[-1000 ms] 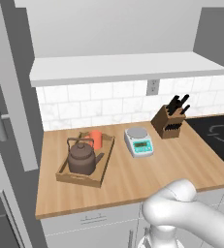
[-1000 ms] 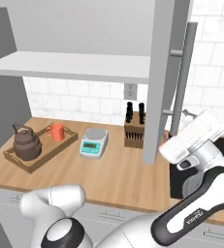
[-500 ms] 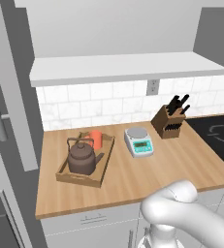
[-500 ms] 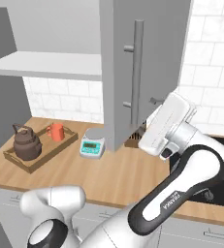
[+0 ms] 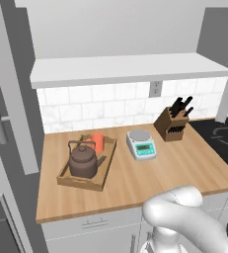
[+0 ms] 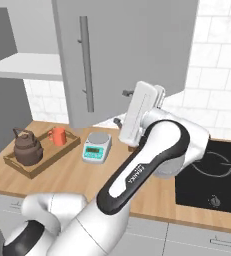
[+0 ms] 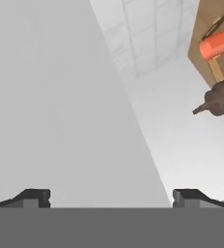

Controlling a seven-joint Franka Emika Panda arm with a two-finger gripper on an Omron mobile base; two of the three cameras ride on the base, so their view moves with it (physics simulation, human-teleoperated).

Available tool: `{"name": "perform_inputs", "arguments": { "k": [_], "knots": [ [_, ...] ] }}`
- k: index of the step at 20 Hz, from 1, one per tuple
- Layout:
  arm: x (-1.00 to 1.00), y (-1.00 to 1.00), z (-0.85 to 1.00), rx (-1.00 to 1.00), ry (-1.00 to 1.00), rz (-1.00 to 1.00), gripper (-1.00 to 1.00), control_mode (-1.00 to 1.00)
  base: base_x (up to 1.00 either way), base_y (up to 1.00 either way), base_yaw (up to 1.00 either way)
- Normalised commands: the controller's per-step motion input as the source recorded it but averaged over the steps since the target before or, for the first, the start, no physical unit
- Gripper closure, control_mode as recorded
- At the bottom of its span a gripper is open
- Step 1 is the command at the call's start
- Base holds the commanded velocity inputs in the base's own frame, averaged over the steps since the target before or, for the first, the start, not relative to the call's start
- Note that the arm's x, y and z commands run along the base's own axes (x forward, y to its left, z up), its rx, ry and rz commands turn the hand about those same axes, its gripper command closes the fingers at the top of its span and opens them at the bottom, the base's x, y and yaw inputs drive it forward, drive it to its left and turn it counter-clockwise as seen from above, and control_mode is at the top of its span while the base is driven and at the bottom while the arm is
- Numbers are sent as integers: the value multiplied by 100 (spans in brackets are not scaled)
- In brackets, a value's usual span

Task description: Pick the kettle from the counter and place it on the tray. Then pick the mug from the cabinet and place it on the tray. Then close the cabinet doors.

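The dark brown kettle (image 5: 85, 162) and the orange-red mug (image 5: 97, 142) both stand in the wooden tray (image 5: 68, 180) on the counter (image 5: 184, 168). They also show as kettle (image 6: 27, 148), mug (image 6: 57, 136) and tray (image 6: 39, 167). My gripper (image 6: 122, 106) is open and pressed against the front of the right cabinet door (image 6: 127, 45), which stands partly swung across the cabinet (image 5: 120, 69). In the hand view the gripper (image 7: 113, 197) faces that flat grey door (image 7: 50, 106) with nothing between its fingers. The left door (image 5: 12, 99) stands open.
A white scale (image 5: 141, 145) sits right of the tray, and a knife block (image 5: 173, 123) stands against the tiled wall. A black stovetop (image 6: 212, 175) takes up the counter's right end. My arm arches high over the counter's front edge.
The right cabinet door has swung far to the left across the right base view, with my hand following behind it. Kettle, mug and tray have not moved.
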Motion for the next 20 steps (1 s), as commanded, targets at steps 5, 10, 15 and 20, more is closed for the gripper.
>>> {"name": "perform_inputs", "arguments": {
  "k": [5, 10, 15, 20],
  "knots": [
    [33, 84, 11, -7, 2, -15, -100, -100, 0, 0, 0],
    [52, 64, 16, -5, 0, -18, -100, -100, 0, 0, 0],
    [73, 44, 13, -5, 2, -19, -100, -100, 0, 0, 0],
    [90, 35, 1, -4, 8, -18, -100, -100, 0, 0, 0]
  ]
}}
